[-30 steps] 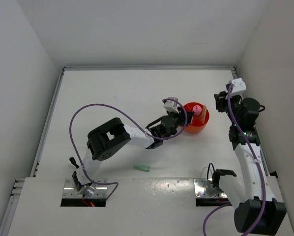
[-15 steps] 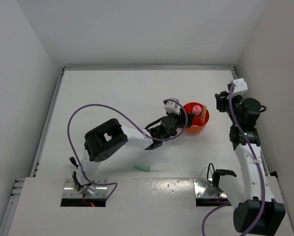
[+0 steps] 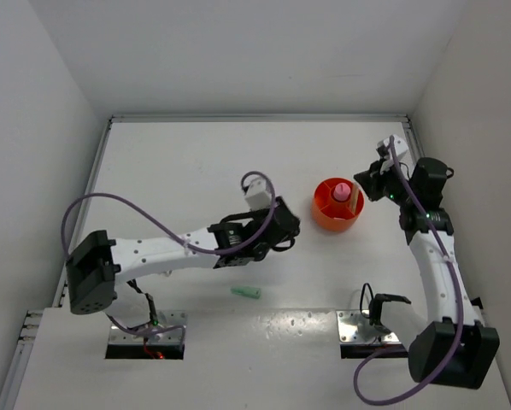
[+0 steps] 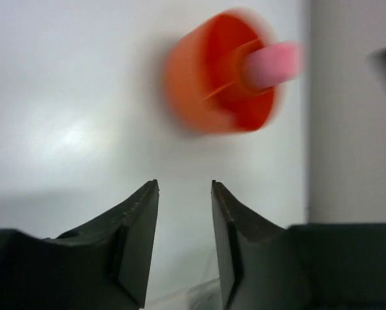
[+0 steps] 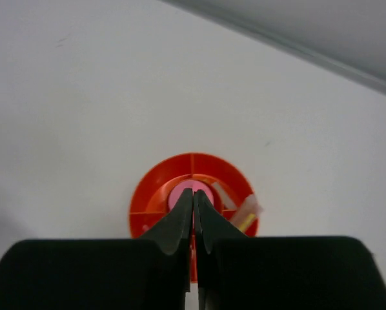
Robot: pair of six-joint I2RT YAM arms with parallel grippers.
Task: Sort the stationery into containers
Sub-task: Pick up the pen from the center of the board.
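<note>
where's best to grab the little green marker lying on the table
Grip the green marker across its middle, coming straight down from above. It lies flat on the table, long axis roughly left to right, clear on both sides, so closing across its narrow width probably suits.

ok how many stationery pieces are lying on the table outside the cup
1: a green marker lies on the table near the front edge. The left arm may hide more.
</note>
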